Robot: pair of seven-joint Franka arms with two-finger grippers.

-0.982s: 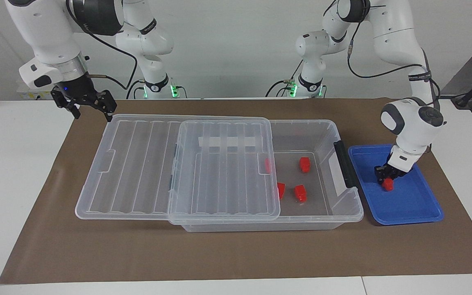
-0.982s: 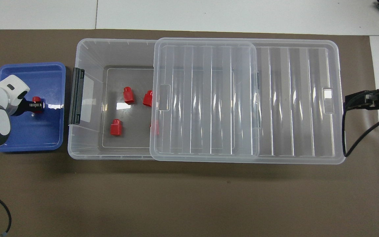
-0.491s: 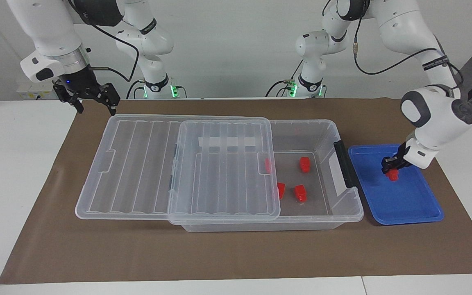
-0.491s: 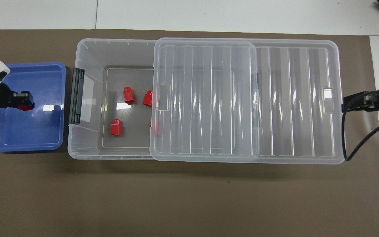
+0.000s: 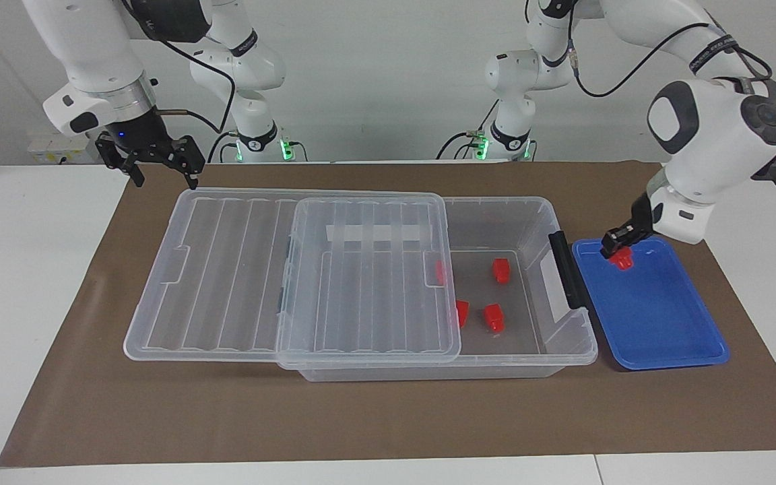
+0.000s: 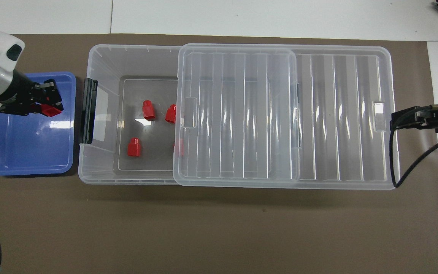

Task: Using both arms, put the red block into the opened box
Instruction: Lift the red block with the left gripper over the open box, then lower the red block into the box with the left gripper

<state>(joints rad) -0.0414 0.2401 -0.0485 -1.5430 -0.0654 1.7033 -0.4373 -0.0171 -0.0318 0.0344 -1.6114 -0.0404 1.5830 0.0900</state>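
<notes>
Fingers of the left gripper (image 5: 618, 244) clamp the red block (image 5: 624, 259) over the blue tray (image 5: 671, 337); the box (image 5: 566, 347) opening lies beside it, toward the right arm. Right gripper (image 5: 162, 168) fingers stand apart, waiting.

The lid (image 5: 294, 269) covers the box (image 5: 529, 215) except its blue-tray end.

White table (image 5: 24, 283): brown mat (image 5: 159, 404), box (image 5: 563, 353), blue tray (image 5: 671, 337).
</notes>
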